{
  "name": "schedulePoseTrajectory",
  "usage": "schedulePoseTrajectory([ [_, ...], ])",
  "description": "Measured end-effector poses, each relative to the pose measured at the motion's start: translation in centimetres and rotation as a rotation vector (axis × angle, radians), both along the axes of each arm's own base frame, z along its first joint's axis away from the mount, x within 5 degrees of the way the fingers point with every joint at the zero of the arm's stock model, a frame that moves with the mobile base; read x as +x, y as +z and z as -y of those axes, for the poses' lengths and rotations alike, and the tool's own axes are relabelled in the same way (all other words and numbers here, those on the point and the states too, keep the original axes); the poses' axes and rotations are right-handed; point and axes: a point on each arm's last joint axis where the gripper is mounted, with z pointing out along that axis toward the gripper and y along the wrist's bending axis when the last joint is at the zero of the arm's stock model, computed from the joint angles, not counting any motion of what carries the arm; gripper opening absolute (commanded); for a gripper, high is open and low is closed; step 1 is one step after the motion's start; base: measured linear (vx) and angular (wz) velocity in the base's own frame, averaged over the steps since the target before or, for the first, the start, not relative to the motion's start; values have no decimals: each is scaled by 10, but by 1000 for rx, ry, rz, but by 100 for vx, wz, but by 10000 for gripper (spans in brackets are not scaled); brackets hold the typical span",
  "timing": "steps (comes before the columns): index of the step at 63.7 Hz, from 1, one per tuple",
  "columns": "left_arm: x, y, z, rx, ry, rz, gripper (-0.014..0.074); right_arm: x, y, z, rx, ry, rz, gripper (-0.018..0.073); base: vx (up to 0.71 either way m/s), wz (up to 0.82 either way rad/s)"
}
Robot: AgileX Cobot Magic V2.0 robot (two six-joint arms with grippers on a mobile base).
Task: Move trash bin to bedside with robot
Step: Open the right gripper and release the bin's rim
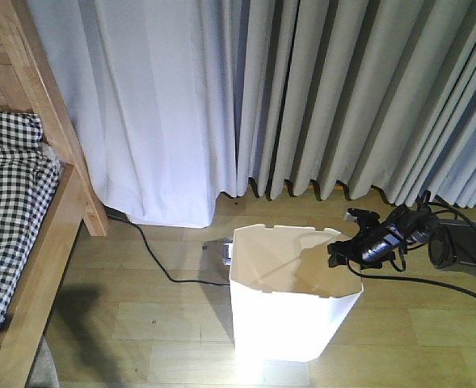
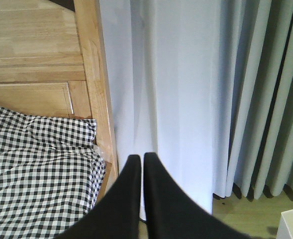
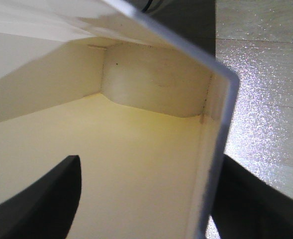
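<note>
Bin [image 1: 290,311] stands on the floor right of the bed [image 1: 27,267], well apart; right gripper [image 1: 344,246] straddles its right rim, fingers apart, likely to drag it; left gripper [image 2: 139,164] idle, fingers pressed together

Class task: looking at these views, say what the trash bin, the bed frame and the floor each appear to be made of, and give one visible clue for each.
Trash bin: probably thin plastic, smooth white outside, cream inside; its wall edge looks slim.
Bed frame: light-brown wood, grain visible, likely varnished.
Floor: wood-look planks with seams and a slight sheen; real wood or laminate cannot be told.
</note>
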Motion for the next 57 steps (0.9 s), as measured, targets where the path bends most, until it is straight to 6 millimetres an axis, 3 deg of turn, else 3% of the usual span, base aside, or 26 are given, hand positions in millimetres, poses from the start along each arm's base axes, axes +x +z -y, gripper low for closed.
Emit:
schedulePoseTrajectory([
  [14,0,0,0,0,0,0,-6,-3,-2,4,-11,-11,0,526,0,0],
  [21,0,0,0,0,0,0,-6,-18,-3,6,-40,-28,-30,526,0,0],
  [26,0,0,0,0,0,0,-6,-26,7,8,-76,-44,-24,526,0,0],
  [40,0,0,0,0,0,0,-6,-39,82,12,-186,-48,71,526,0,0],
  [57,0,0,0,0,0,0,-6,-66,211,12,-274,16,229,526,0,0],
])
